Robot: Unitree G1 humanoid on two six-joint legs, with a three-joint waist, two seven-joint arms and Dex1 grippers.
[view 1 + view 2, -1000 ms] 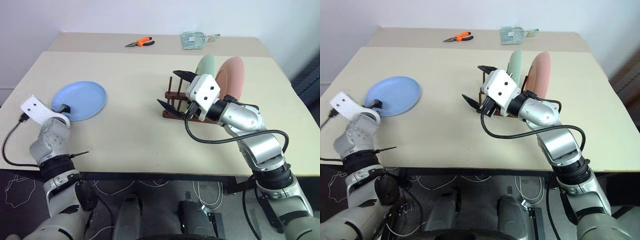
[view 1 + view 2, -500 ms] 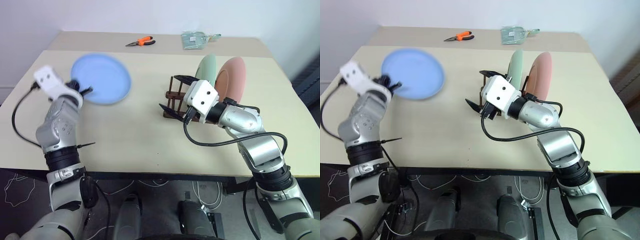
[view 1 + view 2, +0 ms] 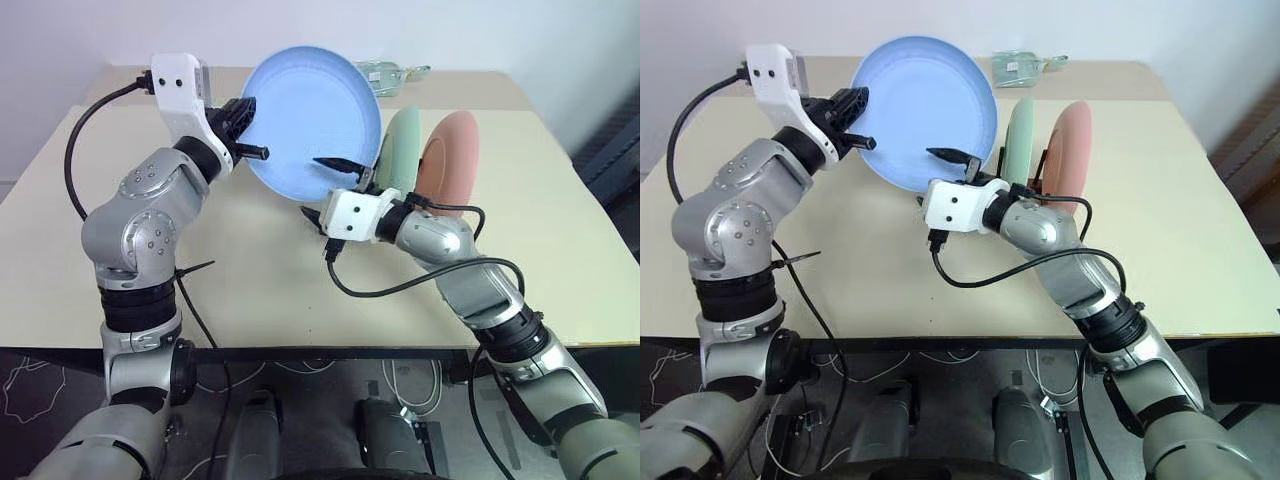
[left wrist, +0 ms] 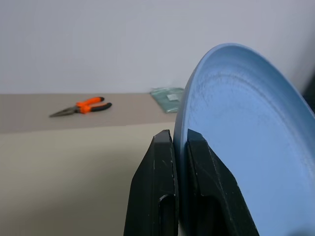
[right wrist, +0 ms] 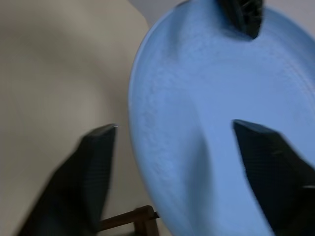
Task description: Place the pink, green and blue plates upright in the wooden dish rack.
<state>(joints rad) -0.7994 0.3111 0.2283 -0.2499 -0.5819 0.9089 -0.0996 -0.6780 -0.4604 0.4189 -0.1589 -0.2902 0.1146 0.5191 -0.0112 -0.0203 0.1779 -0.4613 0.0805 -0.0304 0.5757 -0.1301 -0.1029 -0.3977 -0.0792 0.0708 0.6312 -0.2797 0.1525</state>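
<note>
— Where is the blue plate (image 3: 312,122) at this moment?

— It is up in the air over the desk (image 3: 250,270), standing nearly on its edge. The left claw (image 3: 245,128) is clamped on the rim of it; in the left wrist view the two black fingers (image 4: 156,196) press the rim from both sides.

— And the right claw (image 3: 325,190)?

— It stands with its jaws apart around the lower edge of the blue plate. In the right wrist view one finger (image 5: 91,172) is on the outer side of the rim and the other lies in front of the plate's face. If they touch the plate, I cannot tell.

— What about the other two plates?

— The green plate (image 3: 402,150) and the pink plate (image 3: 447,162) both stand upright, side by side, just behind the right arm. The green one is nearer to the blue plate, the pink one on the far side of it.

— Do you see the wooden dish rack (image 5: 140,219)?

— Only a small brown part of it, below the blue plate in the right wrist view. The right arm covers the rest.

— Anything else on the desk?

— Orange pliers (image 4: 81,106) lie at the far edge, and a clear packet (image 3: 1023,66) lies near them, well apart from the plates.
</note>
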